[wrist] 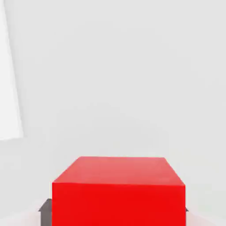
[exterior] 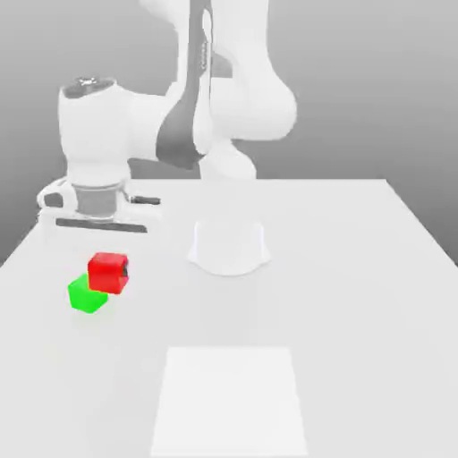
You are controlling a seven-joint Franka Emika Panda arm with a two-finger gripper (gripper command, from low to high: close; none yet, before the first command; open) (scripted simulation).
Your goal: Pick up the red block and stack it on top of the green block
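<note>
The end effector (exterior: 109, 271) grips the small matte red cube (exterior: 108, 271), carried just above and beside the small matte green cube (exterior: 87, 294) on the white tabletop (exterior: 358, 295). Releasing off-centre risks toppling.

The green block (exterior: 87, 294) and red block (exterior: 108, 271) crowd together near the bench's (exterior: 358, 295) left side in the exterior view; the right side lies open.

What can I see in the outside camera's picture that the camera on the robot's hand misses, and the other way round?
Exterior view alone: the green block, the arm and the white pedestal. Hand view alone: a close look at the red block's top face, with dark finger pads at its sides. Both share the red block and the white table.
</note>
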